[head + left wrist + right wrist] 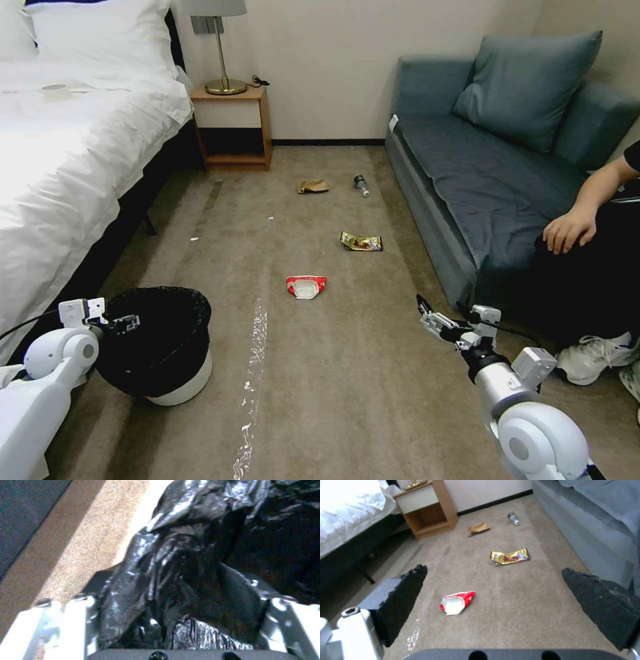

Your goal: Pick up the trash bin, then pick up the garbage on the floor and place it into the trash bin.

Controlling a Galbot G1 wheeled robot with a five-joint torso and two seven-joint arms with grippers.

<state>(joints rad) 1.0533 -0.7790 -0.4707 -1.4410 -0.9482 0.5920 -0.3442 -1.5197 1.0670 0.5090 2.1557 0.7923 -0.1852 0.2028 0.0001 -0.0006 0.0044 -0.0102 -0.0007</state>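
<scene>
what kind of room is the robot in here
Most likely a hotel room or bedroom: a bed with white linen on the left, a wooden nightstand with a lamp beside it, and a blue-grey sofa on the right, on carpeted floor.

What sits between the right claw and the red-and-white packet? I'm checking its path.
Only bare carpet lies between the open right claw and the red-and-white packet in the right wrist view.
</scene>
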